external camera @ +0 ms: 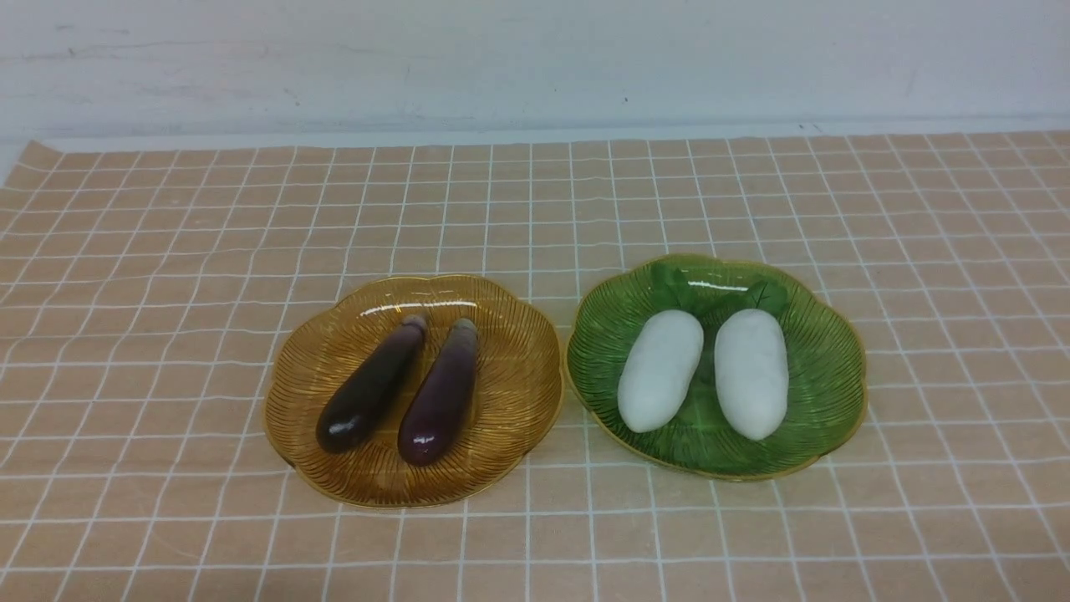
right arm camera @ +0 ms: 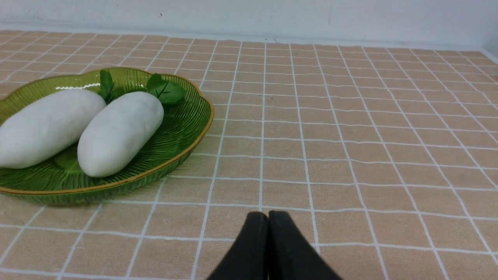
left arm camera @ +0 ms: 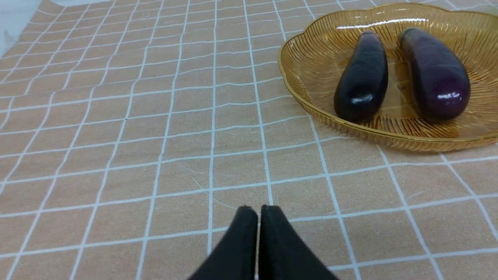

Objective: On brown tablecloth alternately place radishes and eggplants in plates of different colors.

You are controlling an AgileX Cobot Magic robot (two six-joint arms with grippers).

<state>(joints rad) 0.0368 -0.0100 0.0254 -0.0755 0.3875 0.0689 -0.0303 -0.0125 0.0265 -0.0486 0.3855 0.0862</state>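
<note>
Amber plate holds two eggplants, side by side; we see their long axes run front to back, stems pointing toward the white wall. Green plate, just right of it, holds two radishes, leaves likewise wallward. Both plates sit on the brown checked cloth. Left pincer and right pincer are together, empty, over bare cloth.

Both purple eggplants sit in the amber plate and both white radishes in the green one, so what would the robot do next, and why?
Probably nothing more than keeping both arms back. The two glossy purple eggplants lie in the amber ribbed plate, the two white radishes in the green ribbed plate, and the left gripper and right gripper are shut and empty.
</note>
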